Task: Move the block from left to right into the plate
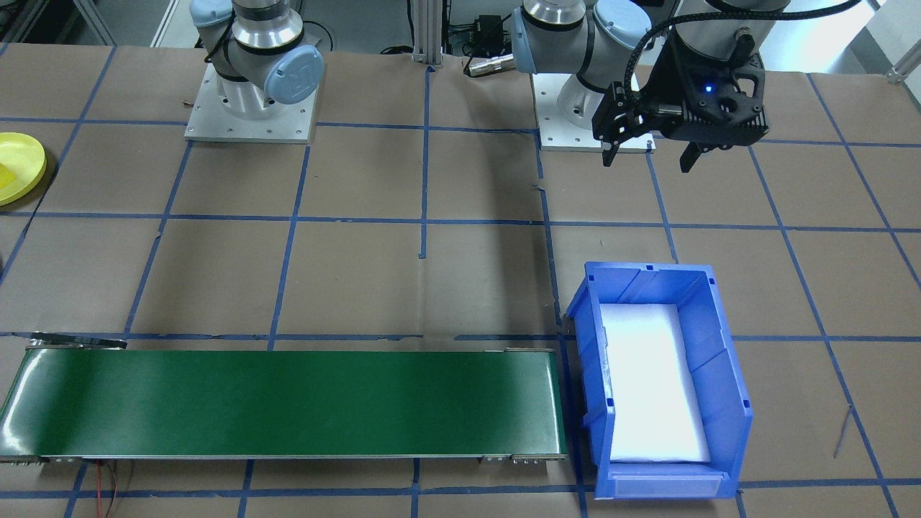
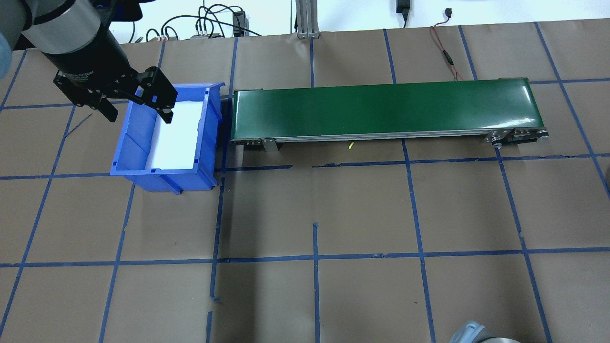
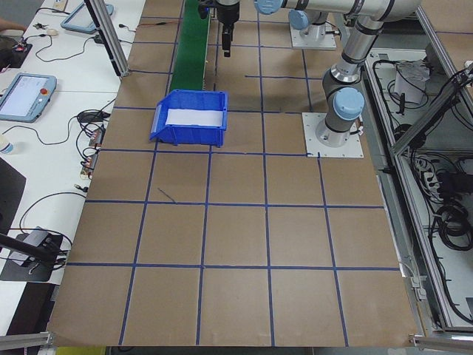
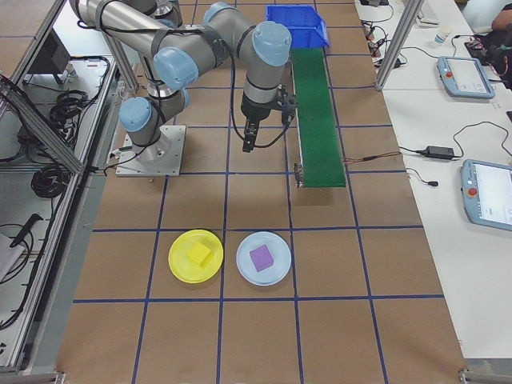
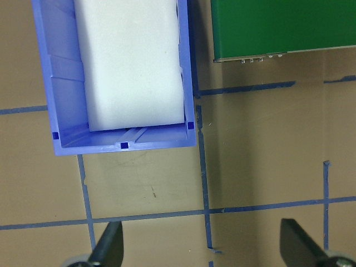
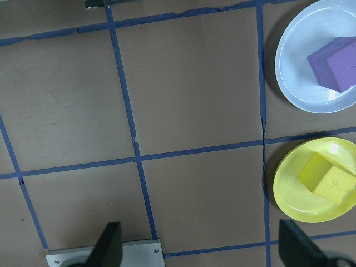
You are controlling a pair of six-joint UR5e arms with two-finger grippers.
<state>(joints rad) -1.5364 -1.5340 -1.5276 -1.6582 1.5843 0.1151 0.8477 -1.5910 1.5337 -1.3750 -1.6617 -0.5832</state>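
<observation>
The yellow plate (image 4: pixel 195 256) lies on the table near the right arm's end, and a yellow block (image 4: pixel 198 254) rests in it. The right wrist view shows the same plate (image 6: pixel 289 192) and block (image 6: pixel 328 178) at its lower right. My right gripper (image 6: pixel 200 250) hangs open and empty above bare table, off to one side of the plates. My left gripper (image 2: pixel 139 114) hovers open and empty over the table beside the blue bin (image 2: pixel 143 171). Nothing but a white pad (image 5: pixel 130 61) lies in that bin.
A pale blue plate (image 6: pixel 295 72) with a purple block (image 6: pixel 334 64) sits beside the yellow one. The green conveyor belt (image 2: pixel 381 107) runs from the bin toward the right side, with nothing on it. Both arm bases (image 1: pixel 248 115) stand behind.
</observation>
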